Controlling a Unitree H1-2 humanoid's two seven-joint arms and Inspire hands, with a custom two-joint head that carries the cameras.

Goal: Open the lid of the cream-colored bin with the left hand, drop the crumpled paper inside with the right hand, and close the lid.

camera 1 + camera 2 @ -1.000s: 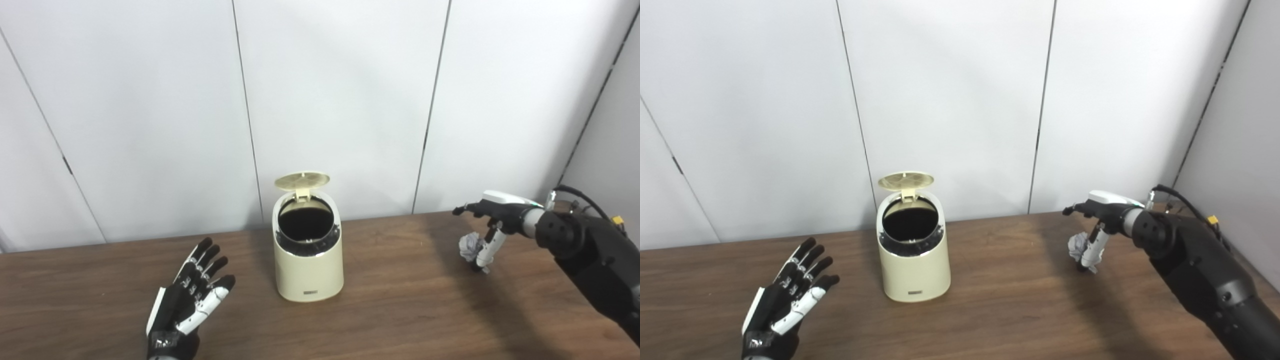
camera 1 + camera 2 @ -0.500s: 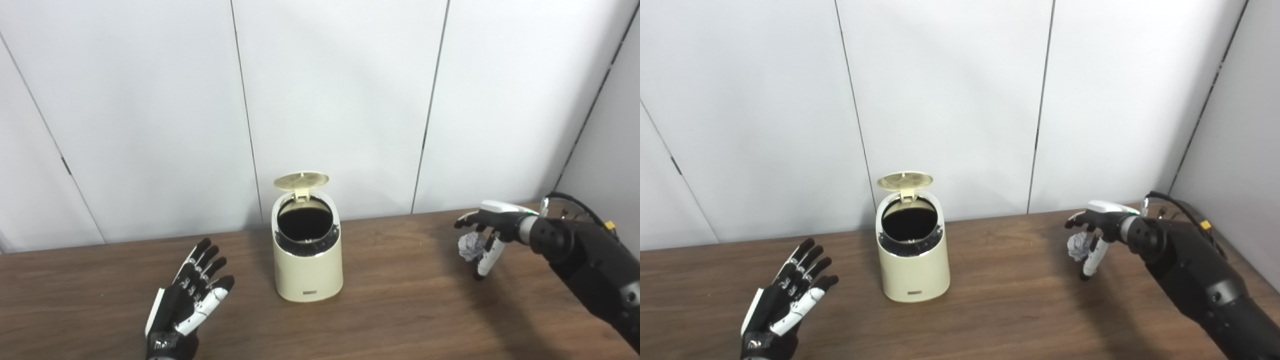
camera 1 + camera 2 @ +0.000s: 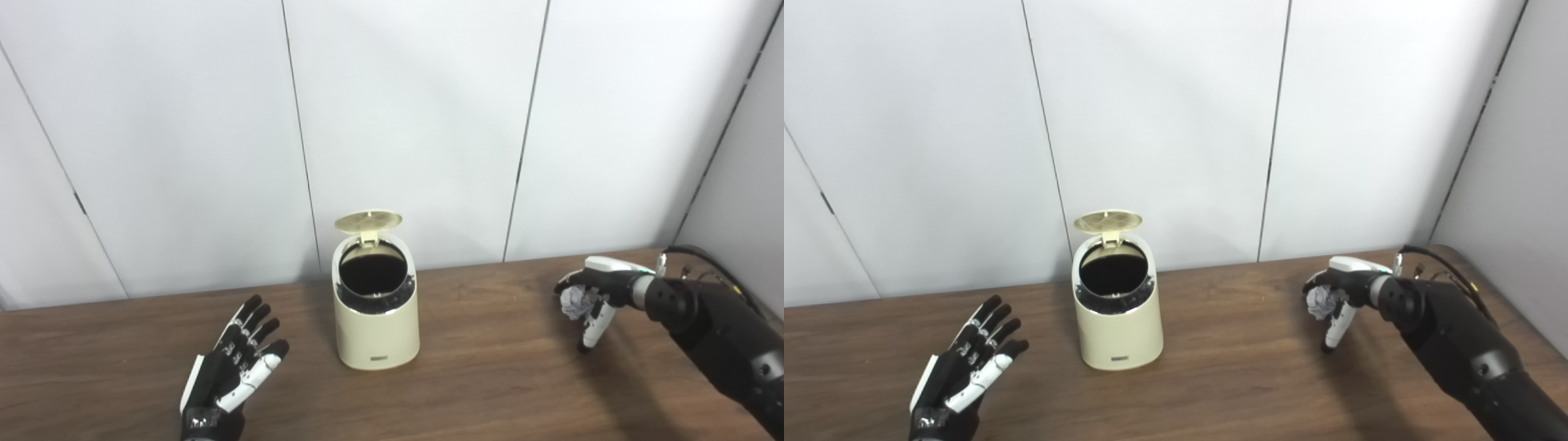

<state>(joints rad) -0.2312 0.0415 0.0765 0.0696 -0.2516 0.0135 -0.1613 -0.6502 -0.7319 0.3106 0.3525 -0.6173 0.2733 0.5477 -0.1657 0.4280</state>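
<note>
Standing upright near the middle of a dark wooden table (image 3: 490, 380), the cream-colored bin (image 3: 376, 324) has its round lid (image 3: 369, 220) flipped up at the back, hinged on the wall side, so the dark mouth tilts toward the camera. A small dark label (image 3: 380, 357) sits low on the bin's front; its writing is too small to read. The bin's long axis runs vertically.

Well to the right of the bin, the right hand (image 3: 591, 295) hangs above the table with its fingers curled over the crumpled paper (image 3: 572, 301), a whitish-grey wad still lying on the table, while one white-and-black finger (image 3: 593, 324) points down toward the tabletop.

At lower left, the left hand (image 3: 236, 370) rests apart from the bin, empty, palm turned inward and fingers spread, pointing up and to the right. Pale wall panels (image 3: 404, 110) with thin dark seams rise behind the table.
</note>
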